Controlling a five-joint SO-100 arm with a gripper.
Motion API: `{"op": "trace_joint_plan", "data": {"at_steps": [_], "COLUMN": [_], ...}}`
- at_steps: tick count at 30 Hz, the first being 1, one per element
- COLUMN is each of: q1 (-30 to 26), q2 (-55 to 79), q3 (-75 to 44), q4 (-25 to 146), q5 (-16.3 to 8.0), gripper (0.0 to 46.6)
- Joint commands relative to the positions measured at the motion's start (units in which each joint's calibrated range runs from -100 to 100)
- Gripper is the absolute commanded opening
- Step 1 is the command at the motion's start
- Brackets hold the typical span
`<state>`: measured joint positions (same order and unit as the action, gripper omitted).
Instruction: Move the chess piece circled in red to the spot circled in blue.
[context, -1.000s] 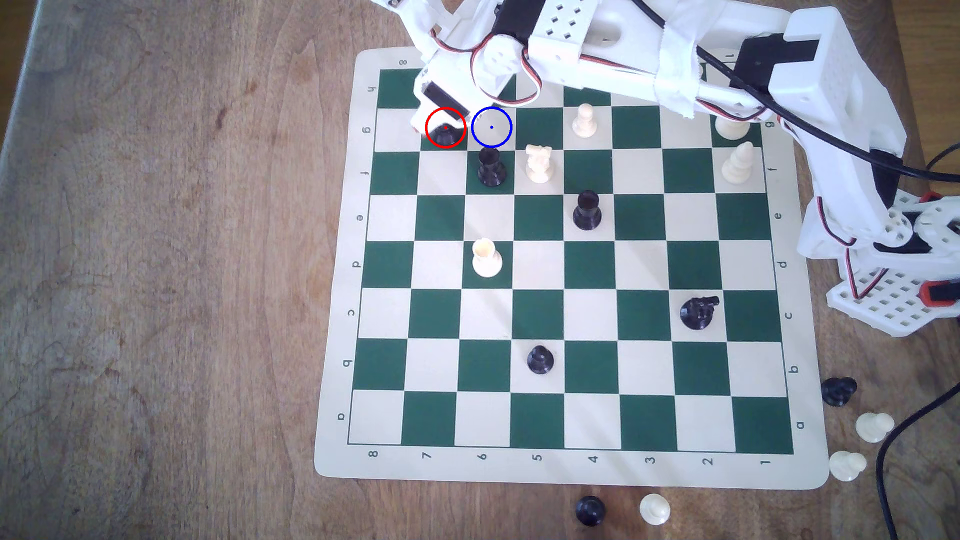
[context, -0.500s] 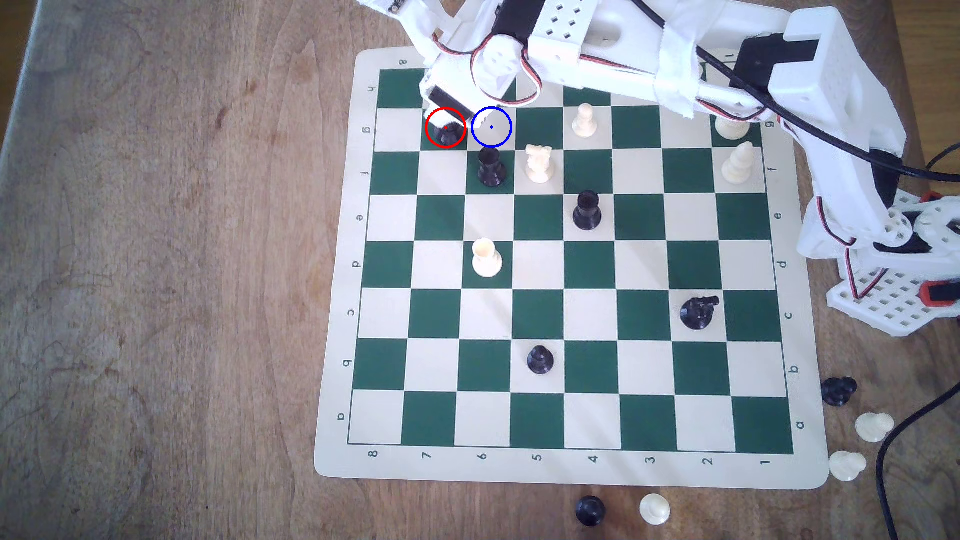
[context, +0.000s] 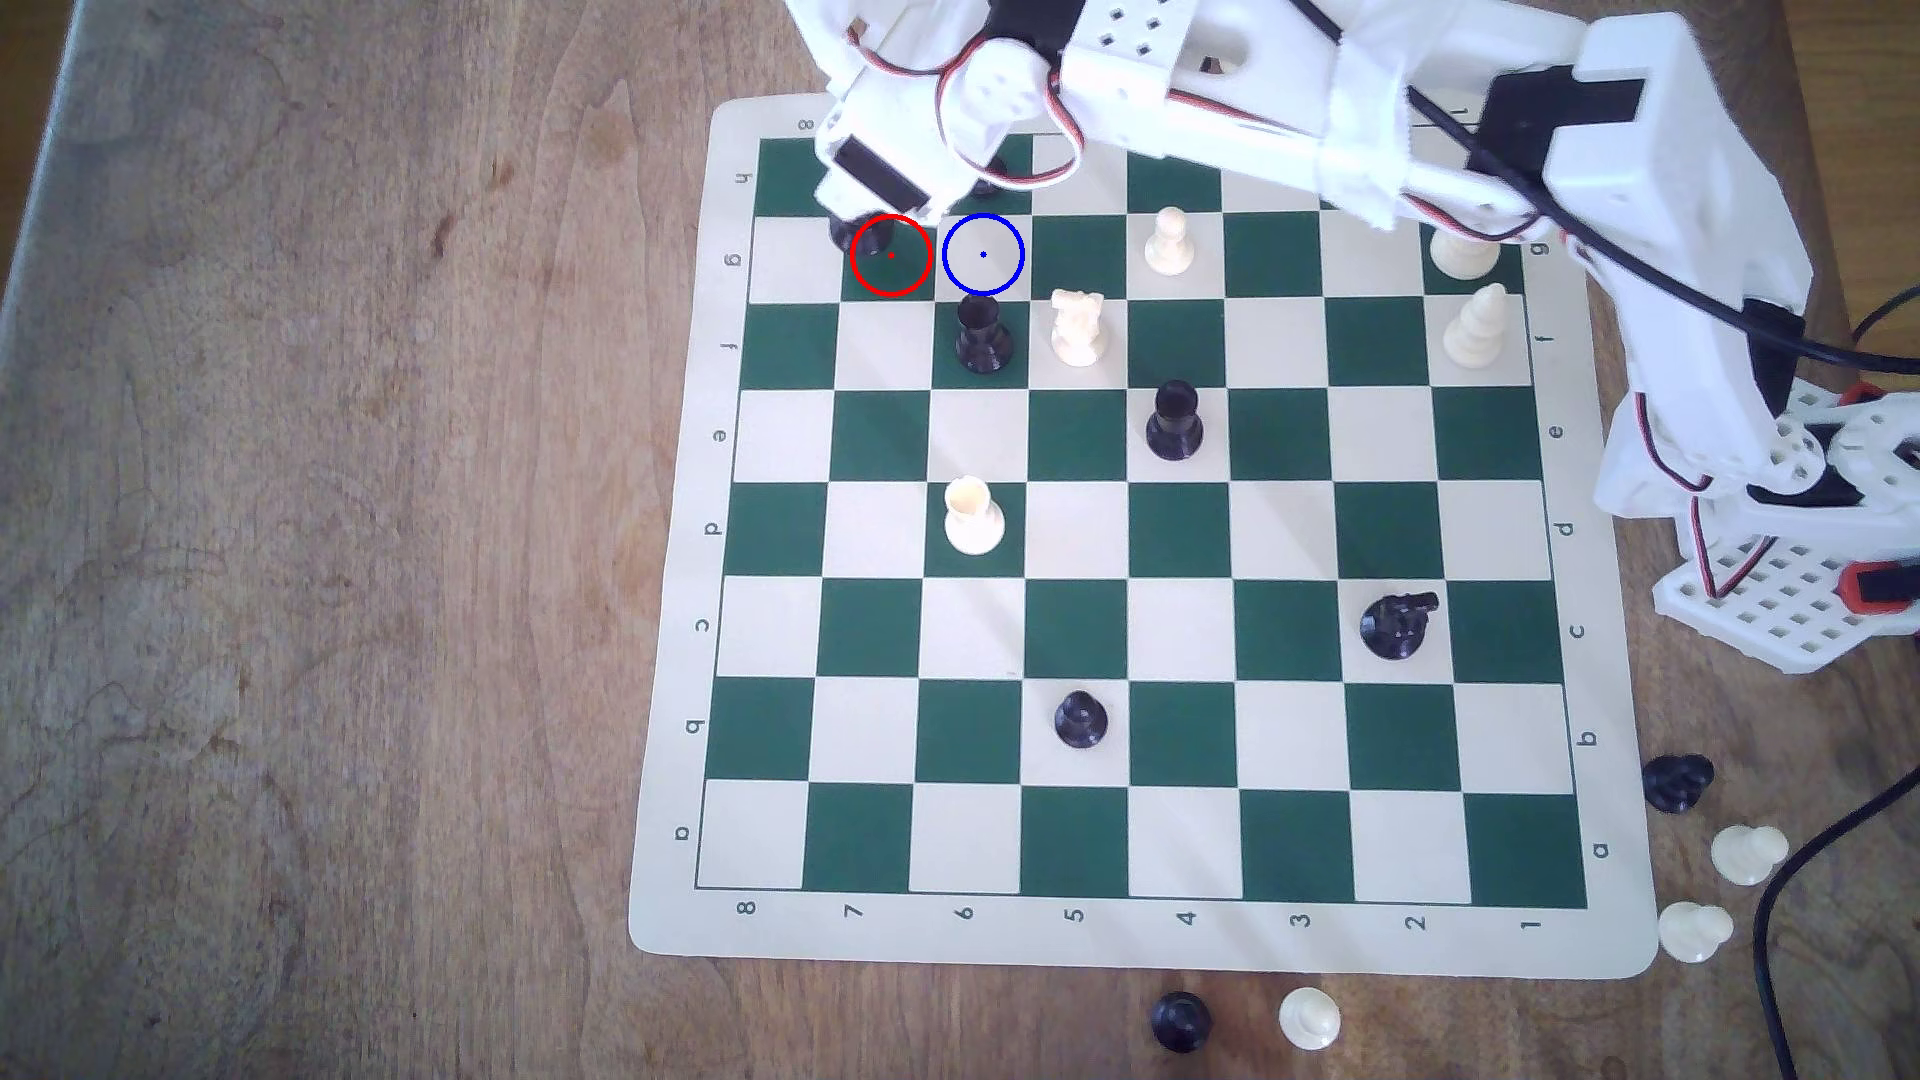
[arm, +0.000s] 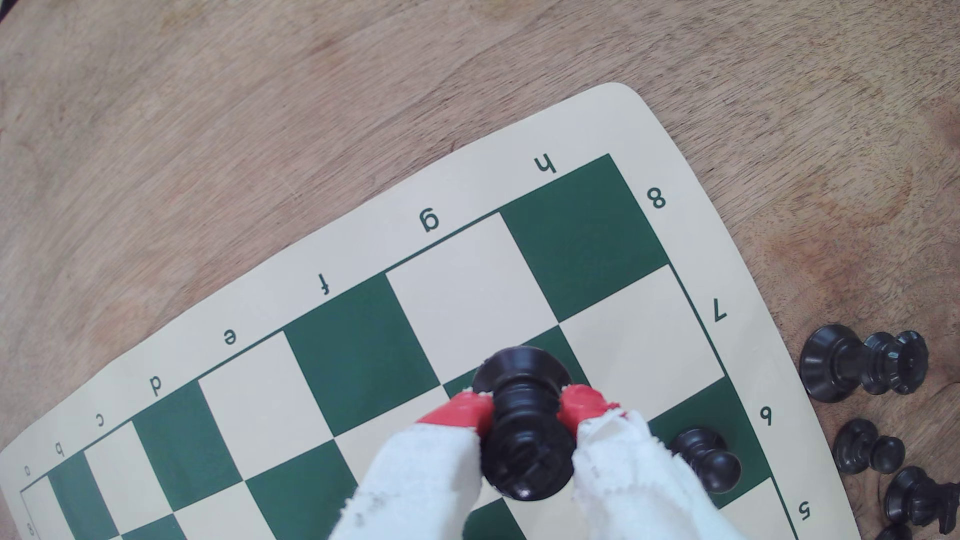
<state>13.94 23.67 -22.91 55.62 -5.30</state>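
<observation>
In the wrist view my gripper (arm: 524, 410) is shut on the tall slim black piece (arm: 524, 431), its red fingertips (arm: 467, 407) pressing the stem from both sides. The wide round base hangs over a green square. In the exterior view the gripper (context: 856, 218) hovers at the board's far left corner. Only the piece's dark base (context: 844, 235) peeks out under it, at the upper left rim of the red ring (context: 890, 254), apparently lifted. The blue-ringed cream square (context: 983, 254), just to the exterior view's right, holds nothing.
A flat-topped black piece (context: 982, 332) stands right in front of the blue ring, with a white knight (context: 1077, 327) beside it. A black pawn (arm: 706, 457) stands close to the held piece. A white pawn (context: 1169, 241) stands further right. Spare black pieces (arm: 862, 363) lie off the board.
The gripper has risen and shifted toward the exterior view's upper left, taking the black piece with it. The red-ringed green square now shows bare.
</observation>
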Motion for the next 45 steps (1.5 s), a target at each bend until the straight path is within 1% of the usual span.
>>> {"op": "trace_joint_plan", "data": {"at_steps": [1, 10, 14, 16, 23, 35, 36, 45], "q1": [0.5, 0.7, 1.3, 1.5, 2.5, 2.6, 2.5, 1.9], "q2": [-16.4, -27.5, -27.5, -26.0, -23.2, -17.3, -17.0, -14.6], "q3": [9.9, 28.7, 33.2, 33.2, 30.4, 26.4, 26.3, 25.1], "q4": [-3.9, -8.4, -9.4, -9.5, -10.6, -11.6, -12.0, -11.7], "q5": [0.2, 1.0, 1.3, 1.7, 1.9, 1.9, 2.2, 2.4], "gripper": [0.3, 0.3, 0.3, 0.3, 0.3, 0.3, 0.3, 0.3]}}
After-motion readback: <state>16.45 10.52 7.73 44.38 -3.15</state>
